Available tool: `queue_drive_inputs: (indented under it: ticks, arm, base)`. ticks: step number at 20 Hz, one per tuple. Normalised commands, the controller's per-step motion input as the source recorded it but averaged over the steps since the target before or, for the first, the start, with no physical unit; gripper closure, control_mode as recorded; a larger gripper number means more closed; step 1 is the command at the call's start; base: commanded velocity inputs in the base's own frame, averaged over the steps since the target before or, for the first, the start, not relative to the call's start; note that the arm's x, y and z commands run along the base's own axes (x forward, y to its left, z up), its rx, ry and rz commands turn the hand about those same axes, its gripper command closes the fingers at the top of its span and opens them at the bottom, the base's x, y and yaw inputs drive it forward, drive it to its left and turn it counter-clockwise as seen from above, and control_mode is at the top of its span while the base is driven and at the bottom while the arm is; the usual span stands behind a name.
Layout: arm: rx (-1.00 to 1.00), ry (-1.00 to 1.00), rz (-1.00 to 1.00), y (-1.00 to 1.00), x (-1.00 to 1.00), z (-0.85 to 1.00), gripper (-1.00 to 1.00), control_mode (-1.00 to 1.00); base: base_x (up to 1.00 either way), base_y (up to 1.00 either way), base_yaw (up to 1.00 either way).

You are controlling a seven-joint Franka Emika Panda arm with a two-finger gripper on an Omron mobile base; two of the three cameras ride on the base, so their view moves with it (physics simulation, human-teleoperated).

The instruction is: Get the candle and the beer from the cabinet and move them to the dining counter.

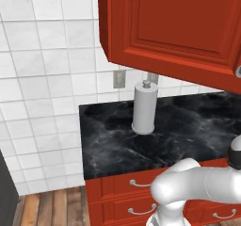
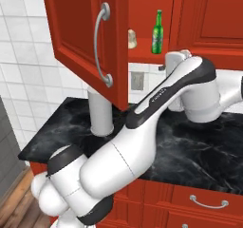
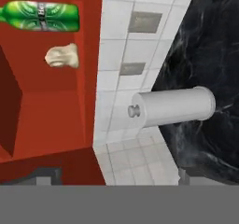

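Note:
The cabinet (image 2: 80, 27) hangs with its left door swung open. On its shelf the beer (image 2: 157, 32), a green bottle, stands upright, and the small cream candle (image 2: 132, 39) sits to its left. The hand view is rolled sideways, so the beer (image 3: 44, 17) and the candle (image 3: 62, 56) lie at upper left inside the red cabinet (image 3: 51, 106). My gripper (image 3: 114, 175) is open with nothing between its fingers, just below and in front of the shelf, apart from both things. My hand (image 2: 173, 63) hovers under the beer. The dining counter is out of view.
A grey paper-towel holder (image 1: 144, 107) stands on the narrow black counter (image 1: 188, 126) by the white tiles, under the open door (image 1: 174, 22). Wall outlets (image 2: 137, 80) sit behind it. Red drawers (image 1: 127, 192) run below the counter. Wood floor lies at left.

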Motion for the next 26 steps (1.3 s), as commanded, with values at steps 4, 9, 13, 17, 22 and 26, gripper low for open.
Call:
queue_drive_inputs:
  ticks: [4, 9, 13, 17, 22, 26]
  arm:
    - [0.01, 0.12, 0.17, 0.8, -0.16, 0.0, -1.0, -1.0]
    - [0.0, 0.12, 0.22, 0.97, -0.34, 0.0, -1.0, -1.0]
    - [-0.01, 0.07, 0.25, 1.0, -0.58, 0.0, -1.0, -1.0]
    - [-0.02, 0.02, 0.25, 1.0, -0.72, 0.0, -1.0, -1.0]
    - [-0.02, 0.0, 0.24, 1.0, -0.73, 0.0, -1.0, -1.0]
    - [-0.03, 0.0, 0.23, 1.0, -0.76, 0.0, -1.0, -1.0]
  base:
    - [0.0, 0.0, 0.0]
    - [0.0, 0.0, 0.0]
    - [0.0, 0.0, 0.0]
    - [0.0, 0.0, 0.0]
    - [0.0, 0.0, 0.0]
    - [0.0, 0.0, 0.0]
